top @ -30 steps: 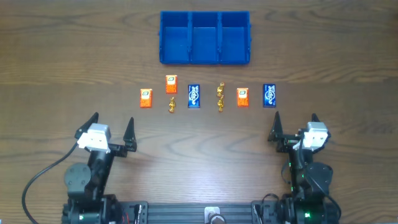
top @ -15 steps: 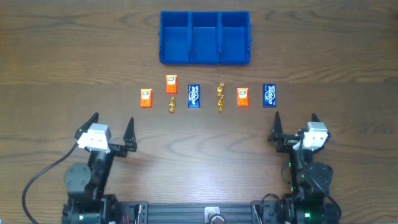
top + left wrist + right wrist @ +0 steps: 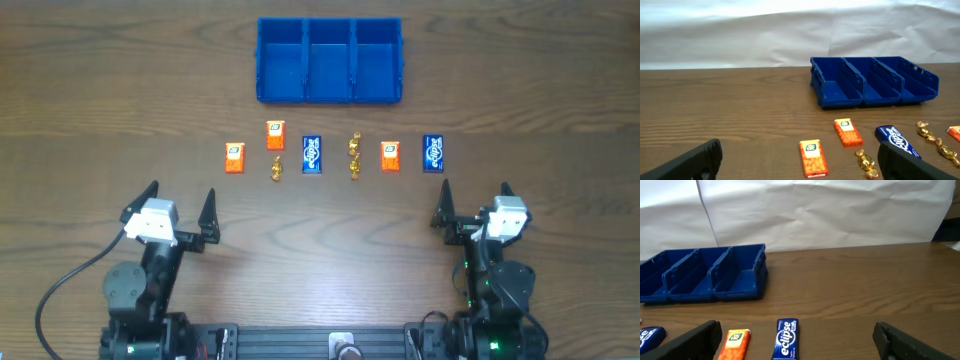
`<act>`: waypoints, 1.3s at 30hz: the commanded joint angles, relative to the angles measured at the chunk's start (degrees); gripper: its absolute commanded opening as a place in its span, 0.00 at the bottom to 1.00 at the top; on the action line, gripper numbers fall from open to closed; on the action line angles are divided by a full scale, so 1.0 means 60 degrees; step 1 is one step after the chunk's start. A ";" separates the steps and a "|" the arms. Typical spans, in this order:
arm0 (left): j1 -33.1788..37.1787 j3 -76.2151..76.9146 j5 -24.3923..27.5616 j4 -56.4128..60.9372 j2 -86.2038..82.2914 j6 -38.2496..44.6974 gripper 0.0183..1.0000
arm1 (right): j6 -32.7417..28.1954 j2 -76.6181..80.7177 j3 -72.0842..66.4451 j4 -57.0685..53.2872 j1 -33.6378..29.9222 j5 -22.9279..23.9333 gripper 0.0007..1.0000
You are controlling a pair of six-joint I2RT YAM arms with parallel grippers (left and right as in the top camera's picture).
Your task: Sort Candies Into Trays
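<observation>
A blue tray [image 3: 330, 60] with three compartments stands at the back of the table, also the tray [image 3: 875, 80] and tray [image 3: 705, 275] in the wrist views. In front of it lies a row of candies: three orange boxes [image 3: 234, 157] [image 3: 275, 134] [image 3: 390, 155], two blue packs [image 3: 312, 153] [image 3: 433, 153] and several gold-wrapped sweets [image 3: 277, 168] [image 3: 354, 157]. My left gripper [image 3: 180, 207] is open near the front left, holding nothing. My right gripper [image 3: 472, 203] is open near the front right, just in front of the right blue pack [image 3: 786, 338].
The wooden table [image 3: 100, 110] has free room on both sides of the candy row and between the row and the tray. A white sheet [image 3: 815, 210] hangs behind the table's far edge. A black cable [image 3: 70, 280] runs by the left arm's base.
</observation>
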 commanded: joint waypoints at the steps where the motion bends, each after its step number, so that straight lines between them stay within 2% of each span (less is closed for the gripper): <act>1: 0.0051 -0.0208 0.0171 -0.0280 -0.0062 0.0171 1.00 | -0.0084 -0.0076 0.0004 -0.0095 0.0029 -0.0084 1.00; 9: 0.0036 -0.0208 0.0171 -0.0280 -0.0062 0.0168 1.00 | -0.0084 -0.0076 0.0004 -0.0095 0.0029 -0.0084 1.00; 16: -0.0528 0.0412 0.0055 0.0277 0.0572 -0.0084 1.00 | -0.0084 -0.0076 0.0004 -0.0095 0.0029 -0.0084 1.00; 21: -0.0732 0.3530 0.0288 -0.1089 0.3756 -0.0412 1.00 | -0.0084 -0.0076 0.0004 -0.0095 0.0029 -0.0084 1.00; 28: -0.1100 0.7814 0.0029 -0.3523 0.8852 -0.0583 1.00 | -0.0084 -0.0076 0.0004 -0.0095 0.0029 -0.0084 1.00; 35: -0.1515 1.0422 -0.0605 -0.5639 1.3318 -0.0769 1.00 | -0.0084 -0.0076 0.0004 -0.0095 0.0029 -0.0084 1.00; 39: -0.1701 1.1198 -0.0616 -0.5865 1.5198 -0.0769 0.98 | -0.0084 -0.0076 0.0004 -0.0095 0.0029 -0.0084 1.00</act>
